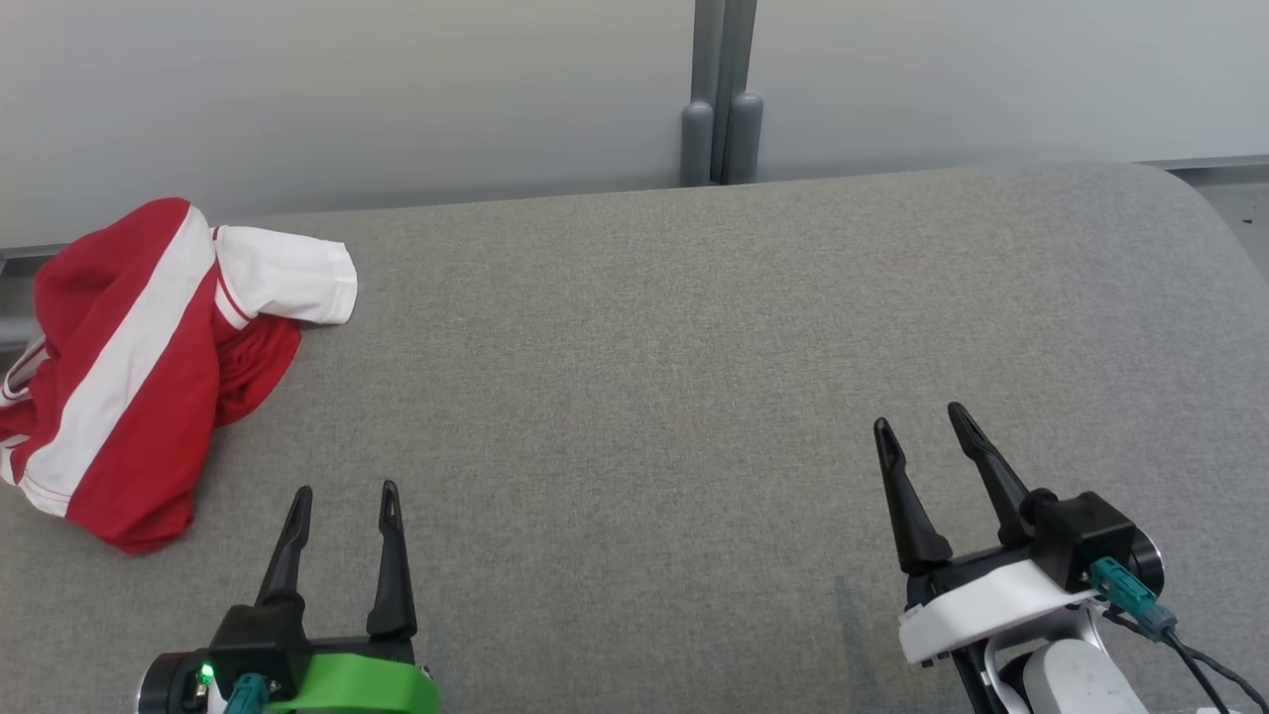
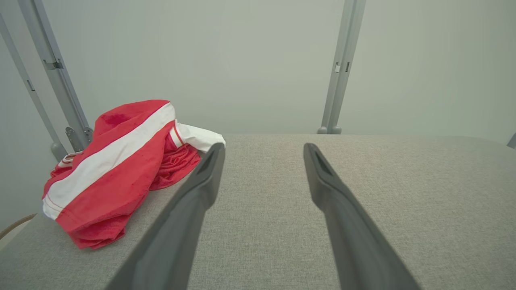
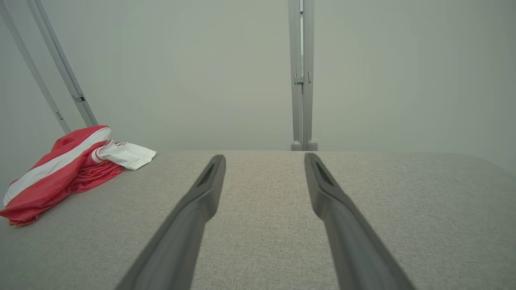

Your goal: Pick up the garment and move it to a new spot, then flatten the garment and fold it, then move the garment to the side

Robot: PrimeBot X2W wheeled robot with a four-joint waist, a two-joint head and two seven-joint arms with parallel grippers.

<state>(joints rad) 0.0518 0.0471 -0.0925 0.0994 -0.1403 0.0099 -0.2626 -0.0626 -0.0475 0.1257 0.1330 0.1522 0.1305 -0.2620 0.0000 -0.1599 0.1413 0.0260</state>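
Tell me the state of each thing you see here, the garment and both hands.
garment: crumpled heap, unfolded, near the left edge of the table, not held.
left hand: open, empty, apart from the garment.
right hand: open, empty.

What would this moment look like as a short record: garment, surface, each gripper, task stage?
garment: red with white stripe and white sleeve, crumpled in a heap at the table's left edge
table: grey fabric top
left gripper: open, empty, near the garment but apart from it
right gripper: open, empty, over the table's right part
task stage: garment not yet picked up
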